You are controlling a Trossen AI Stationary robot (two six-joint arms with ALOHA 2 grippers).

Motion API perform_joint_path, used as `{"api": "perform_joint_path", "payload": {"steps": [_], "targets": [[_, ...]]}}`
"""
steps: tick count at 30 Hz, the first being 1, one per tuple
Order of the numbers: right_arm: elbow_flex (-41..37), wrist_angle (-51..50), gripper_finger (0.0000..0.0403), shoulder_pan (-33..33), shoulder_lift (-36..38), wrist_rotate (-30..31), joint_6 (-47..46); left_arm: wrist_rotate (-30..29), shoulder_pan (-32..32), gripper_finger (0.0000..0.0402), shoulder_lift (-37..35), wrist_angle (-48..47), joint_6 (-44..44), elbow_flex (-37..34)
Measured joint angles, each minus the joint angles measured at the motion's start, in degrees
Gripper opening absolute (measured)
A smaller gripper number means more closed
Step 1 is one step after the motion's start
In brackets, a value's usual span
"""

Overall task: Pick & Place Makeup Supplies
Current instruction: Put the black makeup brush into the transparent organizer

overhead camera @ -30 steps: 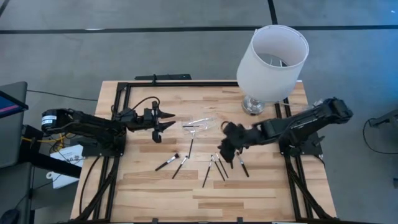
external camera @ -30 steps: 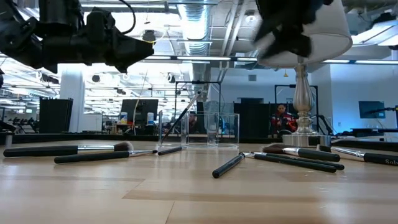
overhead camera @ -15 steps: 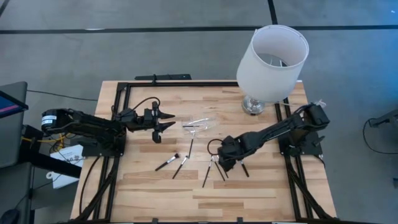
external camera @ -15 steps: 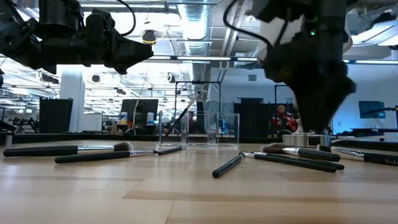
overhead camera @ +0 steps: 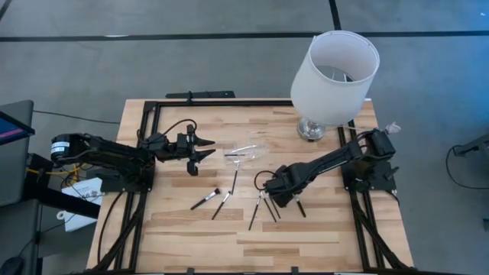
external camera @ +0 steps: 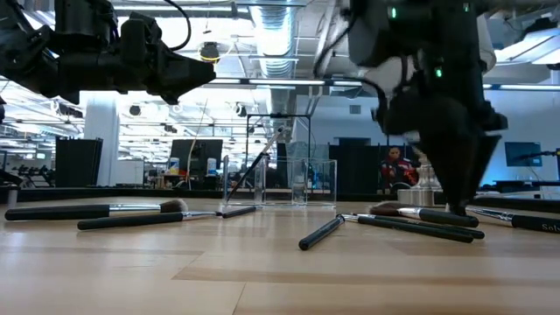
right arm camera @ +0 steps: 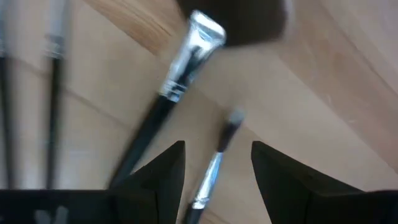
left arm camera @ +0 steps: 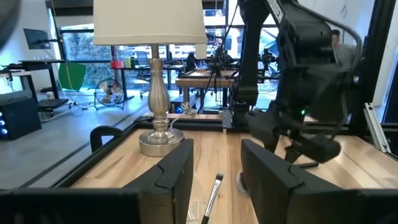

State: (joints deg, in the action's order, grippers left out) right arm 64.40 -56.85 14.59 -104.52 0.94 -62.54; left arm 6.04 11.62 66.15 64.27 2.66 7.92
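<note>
Right, start at your left: the left gripper (overhead camera: 200, 150) hangs above the table (overhead camera: 183, 229) with its jaws apart and nothing between them, pointing toward the clear box (overhead camera: 246, 151). It only waits, so leave it there.

Next come the brushes (most lying flat on the wood): two near the middle (overhead camera: 205, 200) (overhead camera: 221, 204), one leaning up in the box, then a tight cluster further right (overhead camera: 263, 206).

Over that cluster your right gripper (overhead camera: 275, 194) sits low, jaws wide and holding nothing. Its wrist view shows a thin silver-and-black brush (right arm camera: 214, 163) lying between the fingers (right arm camera: 158, 171), with a thicker, silver-ferruled brush (right arm camera: 180, 65) just beside it.

So the step, as I judge it, is closing on that thin handle. Centre the fingers across it before you descend, since the neighbours lie close and a skewed approach could pinch two at once. Go down until the tips nearly meet the wood, then close slowly; a thin round handle may roll away.
</note>
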Motion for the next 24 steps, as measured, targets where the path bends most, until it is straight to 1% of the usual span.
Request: {"api": "perform_joint_path", "payload": {"steps": [6, 9, 12, 17, 18, 21, 24], "targets": [[0.09, -0.57, 0.0173, -0.13, -3.39, -1.22, 0.44, 0.0, 0.0, 0.0131, 0.0, -0.03, 0.02, 0.0], [0.24, -0.34, 0.0154, -0.13, -4.3, -1.49, 2.03, 0.0, 0.0, 0.0131, 0.0, -0.04, 0.02, 0.0], [0.26, 0.02, 0.0113, -0.55, -4.99, -1.92, 2.58, 0.0, 0.0, 0.0131, 0.0, -0.04, 0.02, 0.0], [0.16, 1.04, 0.0021, -1.74, -4.03, -2.54, 4.08, 0.0, 0.0, 0.0131, 0.0, -0.04, 0.02, 0.0], [0.24, 1.09, 0.0014, -2.04, -3.63, -2.49, 3.89, 0.0, 0.0, 0.0131, 0.0, -0.04, 0.02, 0.0], [1.83, -1.5, 0.0022, -3.16, -1.73, 0.08, 1.86, 0.0, 0.0, 0.0131, 0.0, -0.04, 0.02, 0.0], [5.46, -3.55, 0.0027, -3.33, 2.0, 4.4, 2.97, 0.0, 0.0, 0.0131, 0.0, -0.26, 0.02, 0.0]]}}
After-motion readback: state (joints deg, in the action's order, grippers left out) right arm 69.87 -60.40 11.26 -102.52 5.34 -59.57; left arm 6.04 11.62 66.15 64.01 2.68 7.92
